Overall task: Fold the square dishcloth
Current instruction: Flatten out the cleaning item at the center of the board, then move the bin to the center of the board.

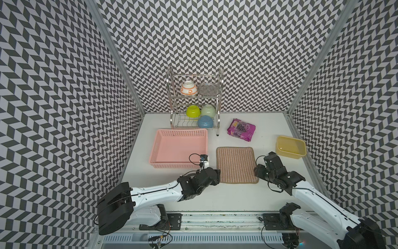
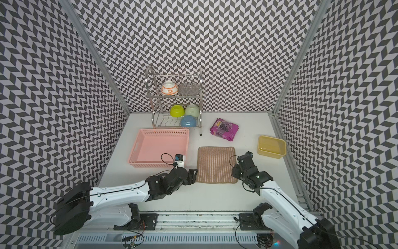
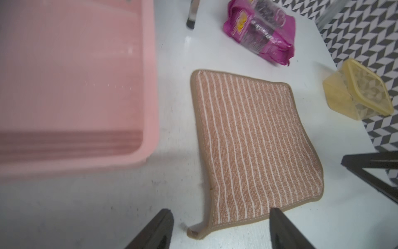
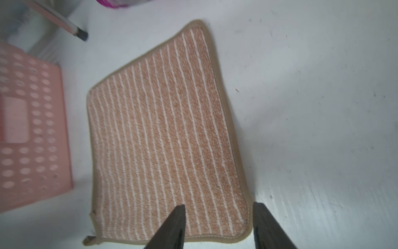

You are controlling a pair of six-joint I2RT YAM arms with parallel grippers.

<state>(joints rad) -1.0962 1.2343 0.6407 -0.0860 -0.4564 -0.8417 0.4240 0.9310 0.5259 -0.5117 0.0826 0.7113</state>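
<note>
The square dishcloth lies flat on the white table, brown with thin pale stripes and darker edging. My left gripper is at its near-left corner, jaws wide apart. The corner with the small loop lies on the table between them, untouched. My right gripper is open at the near-right corner. One finger hangs over the cloth and the other is over bare table beside the edging. Neither gripper holds anything.
A pink basket stands just left of the cloth, close to my left wrist. A yellow tub sits at the right edge beyond my right arm. Behind are a metal dish rack with bowls and a purple packet.
</note>
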